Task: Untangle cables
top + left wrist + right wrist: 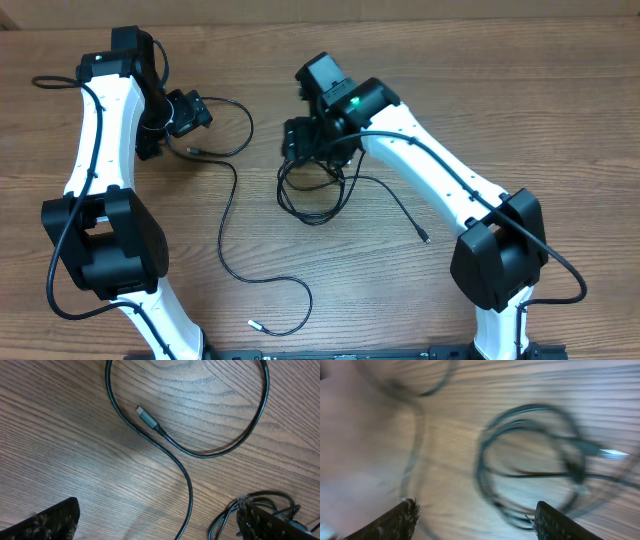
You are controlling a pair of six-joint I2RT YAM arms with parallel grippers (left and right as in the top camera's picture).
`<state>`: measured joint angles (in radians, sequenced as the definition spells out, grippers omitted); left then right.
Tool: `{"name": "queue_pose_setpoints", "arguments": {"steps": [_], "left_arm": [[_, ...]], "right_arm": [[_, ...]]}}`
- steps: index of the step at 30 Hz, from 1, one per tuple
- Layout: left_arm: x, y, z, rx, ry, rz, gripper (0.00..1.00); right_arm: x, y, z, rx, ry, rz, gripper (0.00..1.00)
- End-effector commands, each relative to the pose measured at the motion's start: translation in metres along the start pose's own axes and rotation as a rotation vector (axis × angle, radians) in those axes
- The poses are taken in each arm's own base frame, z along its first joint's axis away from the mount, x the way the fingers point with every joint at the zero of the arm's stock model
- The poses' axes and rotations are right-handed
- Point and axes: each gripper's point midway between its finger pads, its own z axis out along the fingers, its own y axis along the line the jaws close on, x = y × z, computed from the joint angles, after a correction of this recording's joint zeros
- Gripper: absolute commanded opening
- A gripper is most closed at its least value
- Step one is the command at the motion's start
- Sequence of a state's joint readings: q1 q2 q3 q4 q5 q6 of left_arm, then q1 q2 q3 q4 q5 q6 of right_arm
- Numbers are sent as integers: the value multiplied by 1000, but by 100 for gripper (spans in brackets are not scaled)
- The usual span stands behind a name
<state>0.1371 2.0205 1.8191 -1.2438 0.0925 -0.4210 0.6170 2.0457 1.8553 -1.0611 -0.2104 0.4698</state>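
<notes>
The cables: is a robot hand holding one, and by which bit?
No. Both hands are open and empty: the left hand over the long cable, the right hand over the coiled cables.

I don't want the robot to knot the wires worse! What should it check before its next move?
1. Right claw open, nothing between its fingers: ok.
2. Left claw holding nothing: ok.
3. Coiled cable bundle untangled: not ok, looped over itself.
4. Long cable lying apart from that bundle: ok.
5. Silver plug lying free, not pinned: ok.
6. Right wrist view sharp enough to aim: not ok, blurred.
</notes>
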Motion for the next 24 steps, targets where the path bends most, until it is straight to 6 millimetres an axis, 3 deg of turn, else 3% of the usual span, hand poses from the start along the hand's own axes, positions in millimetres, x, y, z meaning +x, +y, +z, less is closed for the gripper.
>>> {"name": "queue_pose_setpoints", "arguments": {"steps": [1,3,7,11,15,19,23,24], "left_arm": [[1,-1,4,-11,8,-15,100],[1,-1,4,-11,8,-16,100],[1,-1,4,-11,8,-16,100],[3,-5,4,13,18,-27,100],[1,-9,4,36,12,-24,100],[27,-25,2,127,133,0,100],[49,-28,4,97,193,115,99],[53,-29,6,83,199,140,86]], "right_arm": [[-21,-39,-8,121,-61,44,73],[-20,-50,-5,139,-40,67,73],[-6,-69,8,201,33,91,87],[-11,-102,4,356,-11,100,94],[-16,-125,-2,379,-7,150,97],[-22,-159,-14,403,-2,231,100],[-32,-181,-21,406,-25,284,100],[-34,-183,-22,403,-31,290,100]]}}
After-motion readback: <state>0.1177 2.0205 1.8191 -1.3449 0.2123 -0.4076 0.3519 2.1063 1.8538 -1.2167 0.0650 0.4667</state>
